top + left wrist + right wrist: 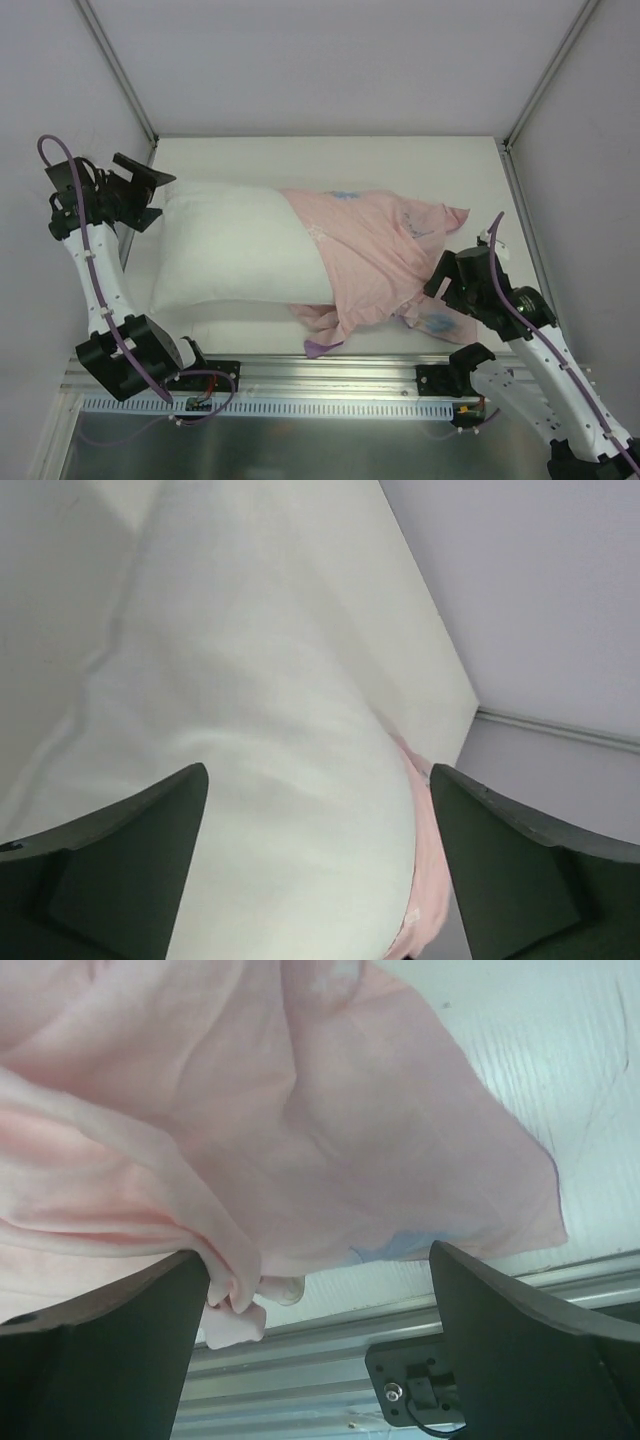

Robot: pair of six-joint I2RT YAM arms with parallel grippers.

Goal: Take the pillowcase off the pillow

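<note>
Both my pincers stand wide and hold nothing. My left pincer (152,196) hovers at the left end of the pillow (230,250), which lies lengthwise across the desk (300,155). Its bare white end sits just ahead of the open jaws. My right pincer (440,278) hangs over loose folds of the pillowcase (370,245) towards the desk's near right corner. The case, pale reverse showing, is bunched over the pillow's right end only, so I judge the stripping roughly half done. The next move calls for two grips: the left closing on the bare pillow end to anchor it, and the right clamping the fabric to draw it rightward, off the end.
</note>
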